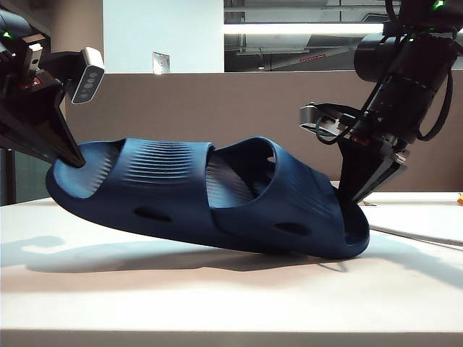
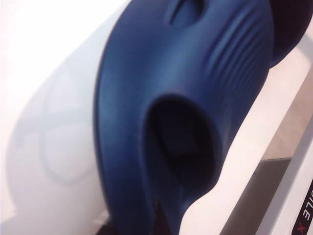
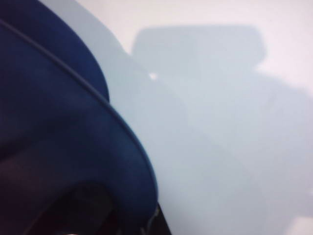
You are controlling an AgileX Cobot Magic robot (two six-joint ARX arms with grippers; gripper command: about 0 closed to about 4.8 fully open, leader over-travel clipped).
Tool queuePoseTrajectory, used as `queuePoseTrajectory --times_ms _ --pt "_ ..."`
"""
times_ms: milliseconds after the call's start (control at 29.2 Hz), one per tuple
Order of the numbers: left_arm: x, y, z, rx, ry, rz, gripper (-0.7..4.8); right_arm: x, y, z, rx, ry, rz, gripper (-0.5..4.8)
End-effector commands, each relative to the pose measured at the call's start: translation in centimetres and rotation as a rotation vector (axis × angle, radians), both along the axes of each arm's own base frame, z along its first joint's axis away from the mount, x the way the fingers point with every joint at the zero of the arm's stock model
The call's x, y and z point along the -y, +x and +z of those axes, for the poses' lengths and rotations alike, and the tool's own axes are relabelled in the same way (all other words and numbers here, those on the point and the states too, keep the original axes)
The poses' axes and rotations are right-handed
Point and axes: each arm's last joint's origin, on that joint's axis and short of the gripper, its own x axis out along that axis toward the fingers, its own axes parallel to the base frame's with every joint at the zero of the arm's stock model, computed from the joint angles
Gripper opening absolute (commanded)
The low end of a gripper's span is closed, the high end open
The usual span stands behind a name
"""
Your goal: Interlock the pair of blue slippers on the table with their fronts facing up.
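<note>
Pair of dark navy foam slide slippers [image 1: 210,199] nested, straps up, one end raised off off-white matte counter [image 1: 217,303]. My left end effector [image 1: 72,155] clamps raised end, right end effector [image 1: 346,196] clamps low end. Interlock looks done; next: lower flat, release.

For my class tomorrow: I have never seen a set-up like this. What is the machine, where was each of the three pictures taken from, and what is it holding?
This is a robot with two arms, each ending in a two-finger end effector. The exterior view is from a camera off the arms, looking across the table. The other two come from cameras on each wrist, so they show blurred close-ups. The pair of blue slippers is slotted together, one partly inside the other. The left end effector pinches one end; the right end effector pinches the other. The left end is lifted off the table, while the right end seems to rest on it. A brown-grey panel stands behind.
</note>
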Motion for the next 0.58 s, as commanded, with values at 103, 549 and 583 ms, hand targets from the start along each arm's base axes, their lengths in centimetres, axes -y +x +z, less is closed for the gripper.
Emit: queuePoseTrajectory --times_ms 103,549,583 --pt "0.88 0.19 0.35 0.028 -0.107 -0.055 -0.06 -1.80 -0.31 0.21 -0.007 0.121 0.080 -0.01" --pt "0.91 0.19 0.41 0.022 -0.125 -0.056 -0.06 -2.59 -0.51 0.29 -0.008 0.141 0.093 -0.01" --pt "0.91 0.19 0.40 0.022 -0.125 -0.056 -0.06 -2.62 -0.49 0.31 -0.007 0.146 0.096 -0.01"
